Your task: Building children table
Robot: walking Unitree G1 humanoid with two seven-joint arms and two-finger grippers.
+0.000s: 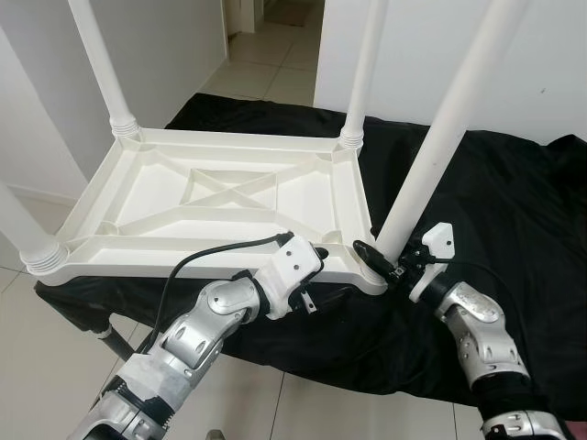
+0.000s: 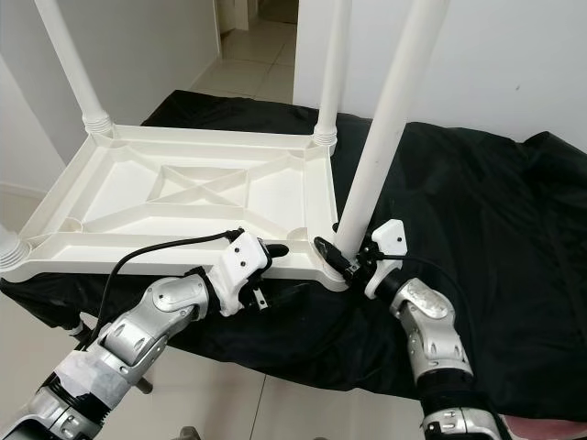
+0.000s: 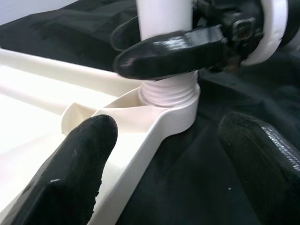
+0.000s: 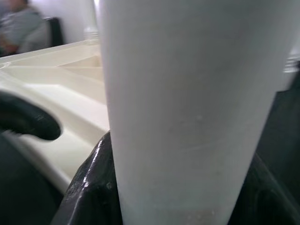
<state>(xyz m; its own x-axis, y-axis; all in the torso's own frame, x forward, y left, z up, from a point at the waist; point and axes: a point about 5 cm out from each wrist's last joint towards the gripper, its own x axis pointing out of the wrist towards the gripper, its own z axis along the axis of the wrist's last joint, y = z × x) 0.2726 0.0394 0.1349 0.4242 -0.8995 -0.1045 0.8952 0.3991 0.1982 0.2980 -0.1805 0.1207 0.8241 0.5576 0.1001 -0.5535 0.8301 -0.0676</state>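
Note:
A white plastic table top (image 1: 220, 197) lies upside down on a black cloth. Its near right leg (image 1: 431, 156) stands tilted in the corner socket (image 3: 171, 101). My right gripper (image 1: 381, 259) is shut on this leg just above its threaded base, and the leg (image 4: 187, 108) sits between the black fingers (image 4: 89, 187). My left gripper (image 1: 318, 275) is open, its two fingers (image 3: 70, 173) straddling the table's front rim close to that corner without clamping it.
Three more white legs stand in their sockets: far left (image 1: 101, 64), far right (image 1: 364, 73), near left (image 1: 23, 229). The black cloth (image 1: 514, 211) drapes over the support's front edge. White walls and a tiled doorway (image 1: 275, 46) lie behind. A blurred person (image 4: 23, 28) is across the room.

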